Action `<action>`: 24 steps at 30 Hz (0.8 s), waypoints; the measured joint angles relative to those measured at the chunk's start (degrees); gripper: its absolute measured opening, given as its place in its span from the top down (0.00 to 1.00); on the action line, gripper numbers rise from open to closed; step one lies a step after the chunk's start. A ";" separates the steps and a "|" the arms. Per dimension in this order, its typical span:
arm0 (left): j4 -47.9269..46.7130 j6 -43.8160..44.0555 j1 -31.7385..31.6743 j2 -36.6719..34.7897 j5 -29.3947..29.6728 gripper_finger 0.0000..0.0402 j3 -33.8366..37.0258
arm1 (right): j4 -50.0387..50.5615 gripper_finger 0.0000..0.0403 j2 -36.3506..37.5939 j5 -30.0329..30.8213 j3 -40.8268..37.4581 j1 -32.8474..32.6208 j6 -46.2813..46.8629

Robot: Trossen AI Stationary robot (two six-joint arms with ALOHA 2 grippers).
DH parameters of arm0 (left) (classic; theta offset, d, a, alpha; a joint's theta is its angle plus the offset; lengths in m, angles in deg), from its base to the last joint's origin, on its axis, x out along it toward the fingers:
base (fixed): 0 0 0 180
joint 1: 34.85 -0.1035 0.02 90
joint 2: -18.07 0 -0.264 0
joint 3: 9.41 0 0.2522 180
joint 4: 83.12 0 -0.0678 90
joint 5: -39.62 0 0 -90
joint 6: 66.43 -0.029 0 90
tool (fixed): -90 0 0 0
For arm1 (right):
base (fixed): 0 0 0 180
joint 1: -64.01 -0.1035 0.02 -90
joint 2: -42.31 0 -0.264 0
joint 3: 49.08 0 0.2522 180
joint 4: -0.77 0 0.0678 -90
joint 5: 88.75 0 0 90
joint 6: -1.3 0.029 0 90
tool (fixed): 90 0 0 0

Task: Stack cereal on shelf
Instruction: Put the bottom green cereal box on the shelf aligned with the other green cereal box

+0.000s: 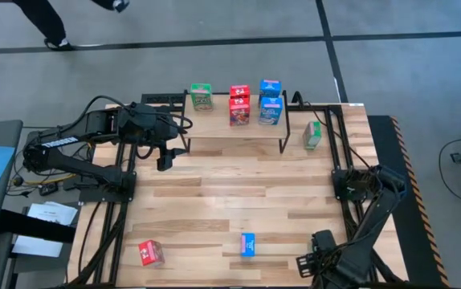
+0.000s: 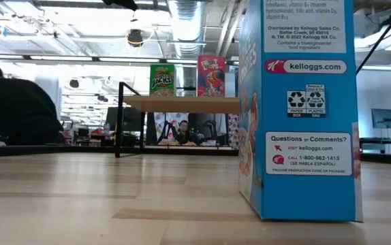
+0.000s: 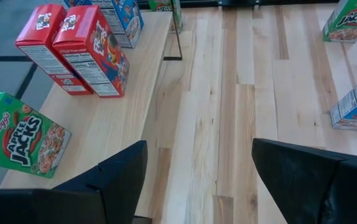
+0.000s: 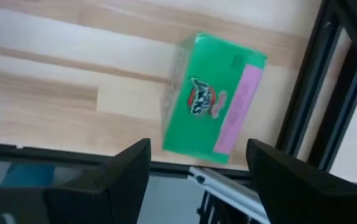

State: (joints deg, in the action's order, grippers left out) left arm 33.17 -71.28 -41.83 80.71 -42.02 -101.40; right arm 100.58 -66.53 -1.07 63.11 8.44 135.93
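Note:
The shelf [image 1: 230, 136] stands at the table's far side. On it stand a green cereal box [image 1: 201, 96], two red ones [image 1: 239, 103] and two blue ones [image 1: 270, 99]. My left gripper [image 1: 164, 157] hovers open just left of the shelf, its fingers [image 3: 119, 180] holding nothing. More cereal boxes are on the tabletop: green [image 1: 313, 134] right of the shelf, red [image 1: 151, 253] and blue [image 1: 248, 245] near the front. My right gripper [image 1: 309, 265] points down, open, above another green box [image 4: 213, 99] standing upright by the table's edge; in the high view the arm hides this box.
A black frame [image 4: 318, 106] runs along the table edge beside the green box under my right gripper. In the low view the blue box [image 2: 298, 109] fills the right side, and a person [image 2: 11, 109] in dark clothes is beyond the table at the left. Bare wood lies mid-table [image 1: 230, 193].

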 joint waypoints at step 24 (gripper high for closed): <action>0.07 0.12 0.00 0.01 0.02 0.31 0.00 | -2.35 0.29 -0.24 -3.69 -3.49 0.96 0.96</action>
State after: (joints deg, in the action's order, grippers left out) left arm 33.23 -71.16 -41.83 80.72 -42.00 -101.40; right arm 98.23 -66.77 -4.75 59.62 9.40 136.89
